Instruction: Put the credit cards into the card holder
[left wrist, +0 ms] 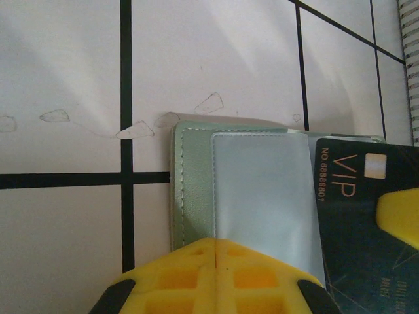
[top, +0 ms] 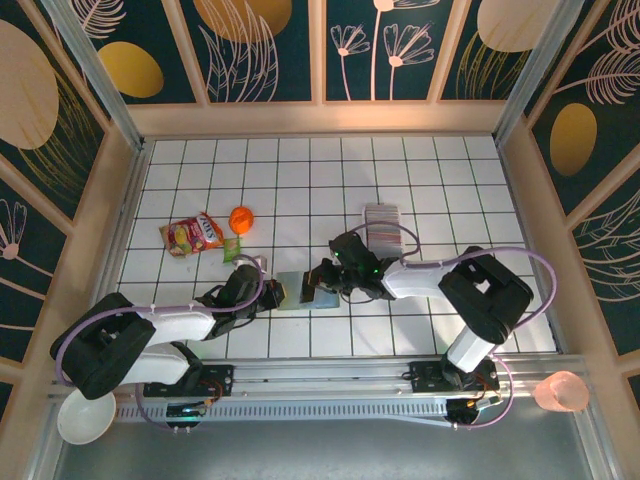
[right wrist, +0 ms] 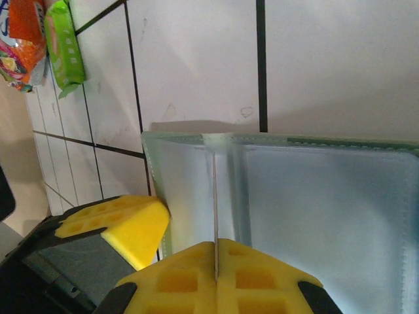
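The holder (left wrist: pixel 255 196) lies open, inside up, on the desk (top: pixel 200 180) between the arms, its long axis left to right. The left fingers (left wrist: pixel 209 254), closed, press its left edge. The right fingers (right wrist: pixel 222 256) pinch one black card (left wrist: pixel 347 196) on edge at the pocket, seemingly not seated. The other cards (top: pixel 382 220) stand farther back.

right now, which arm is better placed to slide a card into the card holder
Right, I'd say: the right gripper is shut on a black card right at the open card holder. The left gripper is shut, empty, resting on the holder's edge.
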{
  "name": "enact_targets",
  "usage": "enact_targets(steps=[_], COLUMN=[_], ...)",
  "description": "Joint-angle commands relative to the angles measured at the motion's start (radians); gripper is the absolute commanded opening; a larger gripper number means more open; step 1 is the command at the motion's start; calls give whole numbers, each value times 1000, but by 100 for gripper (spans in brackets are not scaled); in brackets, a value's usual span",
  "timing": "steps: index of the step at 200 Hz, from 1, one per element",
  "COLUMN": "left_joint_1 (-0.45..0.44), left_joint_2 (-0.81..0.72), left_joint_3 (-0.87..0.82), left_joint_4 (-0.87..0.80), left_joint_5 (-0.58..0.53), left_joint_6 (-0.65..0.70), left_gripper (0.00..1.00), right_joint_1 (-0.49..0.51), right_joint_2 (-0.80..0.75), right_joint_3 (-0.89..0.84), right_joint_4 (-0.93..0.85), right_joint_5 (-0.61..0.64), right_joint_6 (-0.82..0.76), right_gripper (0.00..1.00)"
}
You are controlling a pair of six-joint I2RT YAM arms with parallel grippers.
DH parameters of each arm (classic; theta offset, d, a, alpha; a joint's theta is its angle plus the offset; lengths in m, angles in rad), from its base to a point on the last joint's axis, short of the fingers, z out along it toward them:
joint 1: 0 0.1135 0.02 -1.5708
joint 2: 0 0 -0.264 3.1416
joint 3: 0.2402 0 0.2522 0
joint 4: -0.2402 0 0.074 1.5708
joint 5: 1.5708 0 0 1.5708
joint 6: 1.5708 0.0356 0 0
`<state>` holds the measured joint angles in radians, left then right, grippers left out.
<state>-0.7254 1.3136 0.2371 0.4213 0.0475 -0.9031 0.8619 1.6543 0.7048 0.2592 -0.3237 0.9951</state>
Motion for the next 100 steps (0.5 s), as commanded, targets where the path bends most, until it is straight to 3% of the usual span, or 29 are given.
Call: enact_targets(steps=[1, 45, 60, 86, 100], left_joint_1=[5, 5, 5, 5, 6], left_joint_2=[6, -20, -40, -111, -152], left_joint_3=[-27, -30, -12, 14, 12], left_joint_4=[-41, -67, -122, -211, -225], left_joint_5=[11, -4, -27, -78, -105], left_joint_6=[-13, -1, 25, 40, 35], left_gripper=[0, 0, 19, 39, 41], right_joint_1=[11, 11, 11, 11, 11], right_joint_2=[18, 45, 50, 62, 66], right_joint_3=[-19, -26, -20, -14, -15], right_joint_4=[53, 103, 91, 52, 44], right_joint_5=[-47, -79, -77, -62, -58], right_joint_6=[20, 29, 20, 4, -3], right_gripper=[0, 0, 0, 0, 0])
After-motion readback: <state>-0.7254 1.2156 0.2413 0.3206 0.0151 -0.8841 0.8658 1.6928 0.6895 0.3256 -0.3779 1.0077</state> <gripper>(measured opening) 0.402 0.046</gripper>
